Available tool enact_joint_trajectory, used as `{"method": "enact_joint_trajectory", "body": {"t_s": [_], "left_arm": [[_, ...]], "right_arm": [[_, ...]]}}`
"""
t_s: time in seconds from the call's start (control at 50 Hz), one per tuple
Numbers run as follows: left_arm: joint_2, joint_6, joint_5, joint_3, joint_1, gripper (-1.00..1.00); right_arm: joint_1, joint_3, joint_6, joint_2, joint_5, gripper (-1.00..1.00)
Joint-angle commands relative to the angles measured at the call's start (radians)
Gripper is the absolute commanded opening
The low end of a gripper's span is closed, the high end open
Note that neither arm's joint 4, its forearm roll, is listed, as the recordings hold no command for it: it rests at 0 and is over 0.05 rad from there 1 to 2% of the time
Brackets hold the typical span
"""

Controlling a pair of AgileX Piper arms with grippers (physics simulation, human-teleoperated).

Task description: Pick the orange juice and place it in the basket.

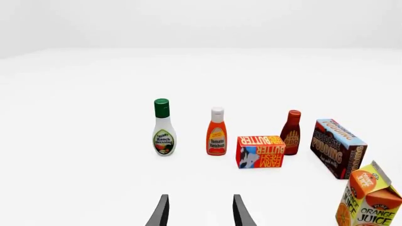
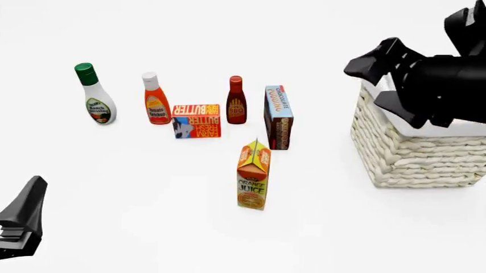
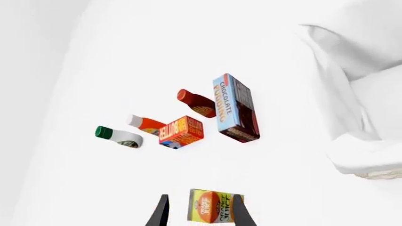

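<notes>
The orange juice (image 2: 254, 176) carton stands upright on the white table, in front of the other groceries; it also shows in the left wrist view (image 1: 370, 200) and the right wrist view (image 3: 215, 206). The basket (image 2: 410, 153), cream wicker with a white cloth lining, stands at the right; its cloth rim shows in the right wrist view (image 3: 361, 155). My right gripper (image 2: 358, 66) hangs open and empty above the basket's left rim, high and to the right of the carton; the right wrist view (image 3: 199, 207) frames the carton between its fingers. My left gripper (image 2: 23, 219) is open and empty at the near left (image 1: 201, 212).
A row of groceries stands behind the carton: ranch dressing bottle (image 2: 95, 96), ketchup bottle (image 2: 156, 99), red butter box (image 2: 197, 120), brown sauce bottle (image 2: 236, 101) and chocolate pudding box (image 2: 279, 116). The pudding box is closest to the carton.
</notes>
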Motion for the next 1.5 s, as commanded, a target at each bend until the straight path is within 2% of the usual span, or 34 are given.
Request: {"method": "enact_joint_trajectory", "body": {"t_s": [0.02,0.18,0.22,0.24,0.56,0.72,1.24,1.44,1.5], "left_arm": [[-0.002,0.0,0.001,0.001,0.0,1.0],[-0.002,0.0,0.001,0.001,0.0,1.0],[-0.002,0.0,0.001,0.001,0.0,1.0],[-0.002,0.0,0.001,0.001,0.0,1.0],[-0.002,0.0,0.001,0.001,0.0,1.0],[-0.002,0.0,0.001,0.001,0.0,1.0],[-0.002,0.0,0.001,0.001,0.0,1.0],[-0.002,0.0,0.001,0.001,0.0,1.0],[-0.002,0.0,0.001,0.001,0.0,1.0]], "right_arm": [[0.068,-0.132,0.018,0.087,0.108,1.0],[0.091,-0.193,0.034,0.131,0.168,1.0],[0.106,-0.191,0.058,0.134,0.17,1.0],[0.099,-0.208,0.043,0.147,0.19,1.0],[0.147,-0.264,0.078,0.203,0.296,1.0],[0.154,-0.298,0.076,0.226,0.34,1.0],[0.175,-0.518,0.036,0.389,0.539,1.0],[0.23,-0.569,0.057,0.443,0.571,1.0],[0.232,-0.603,0.045,0.473,0.592,1.0]]}}
